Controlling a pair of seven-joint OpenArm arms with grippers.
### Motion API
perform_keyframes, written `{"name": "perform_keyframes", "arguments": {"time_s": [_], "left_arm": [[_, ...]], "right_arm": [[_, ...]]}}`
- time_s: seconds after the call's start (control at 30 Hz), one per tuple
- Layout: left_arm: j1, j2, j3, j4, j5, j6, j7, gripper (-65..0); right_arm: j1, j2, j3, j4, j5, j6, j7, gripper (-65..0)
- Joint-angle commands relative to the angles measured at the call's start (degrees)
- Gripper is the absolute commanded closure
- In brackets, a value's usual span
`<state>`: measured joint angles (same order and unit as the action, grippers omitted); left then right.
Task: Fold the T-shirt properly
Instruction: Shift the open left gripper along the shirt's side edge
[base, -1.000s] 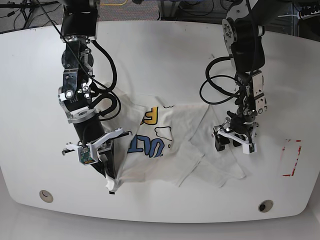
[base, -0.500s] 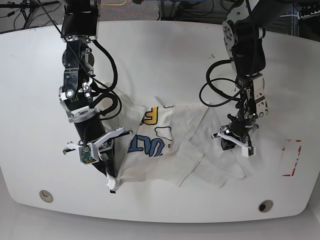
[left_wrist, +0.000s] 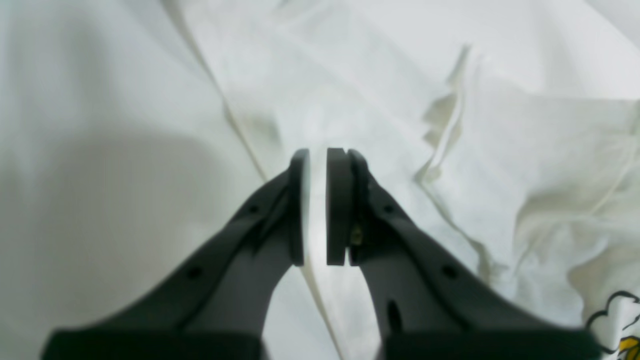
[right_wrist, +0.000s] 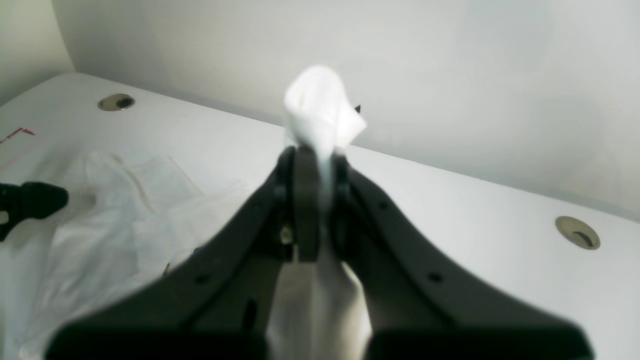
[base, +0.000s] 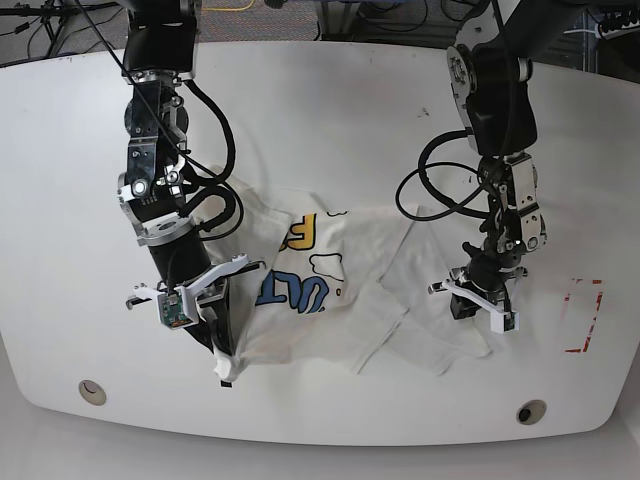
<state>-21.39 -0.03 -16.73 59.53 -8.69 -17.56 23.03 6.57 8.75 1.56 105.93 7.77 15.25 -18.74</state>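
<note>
Early stage — the T-shirt (base: 340, 290) is still a crumpled, uneven heap in the middle of the white bench (base: 330, 120), print partly showing: blue and yellow letters and a cloud outline left of centre in the base view. No clean fold line is visible anywhere; edges overlap at odd angles and a flap trails toward the lower right.

The right hand (base: 225, 365), at lower left of the base view, is clamped on a bunch of the shirt's edge. In the right wrist view a tuft of white cloth (right_wrist: 322, 112) pokes out past the closed tips, with more cloth hanging below the jaws, so that corner is lifted off the bench.

The left hand (base: 480, 300), at centre right of the base view, is raised a little above the right-hand part of the shirt. In the left wrist view (left_wrist: 317, 205) its pads (left_wrist: 336, 205) stand only a narrow slit apart over the white fabric; whether a layer is pinched in that slit I cannot tell — the gap just shows pale.

Judgement: one corner secured, second grasp maybe forming. Left to do is nearly everything: spread the shirt flat, straighten the sleeves, then make the actual folds.
</note>
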Motion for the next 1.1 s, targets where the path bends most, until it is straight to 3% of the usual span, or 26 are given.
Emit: {"name": "perform_keyframes", "arguments": {"time_s": [0.0, 0.5, 0.63, 0.9, 1.07], "left_arm": [[0.03, 0.00, 1.80, 5.76, -0.12, -0.25, 0.52, -1.2], [8.31, -0.70, 2.30, 22.78, 0.79, -0.15, 4.78, -0.6], [11.46, -2.86, 2.62, 29.74, 1.59, -0.08, 6.90, 0.0], [13.39, -4.24, 3.77, 31.21, 2.24, -0.29, 8.05, 0.0], [10.60, -4.59, 6.33, 26.63, 2.83, -0.44, 8.57, -9.2]], "right_arm": [[1.47, 0.41, 0.39, 0.74, 0.47, 0.02, 1.74, 0.0], [1.44, 0.93, 0.50, 1.25, 0.30, -0.22, 1.82, -0.1], [1.17, 0.89, 0.46, 0.81, 0.42, -0.09, 1.70, -0.6], [1.02, 1.14, 0.53, 0.61, 0.49, -0.10, 1.88, -0.7], [0.14, 0.99, 0.60, 1.18, 0.17, -0.22, 1.79, -1.0]]}}
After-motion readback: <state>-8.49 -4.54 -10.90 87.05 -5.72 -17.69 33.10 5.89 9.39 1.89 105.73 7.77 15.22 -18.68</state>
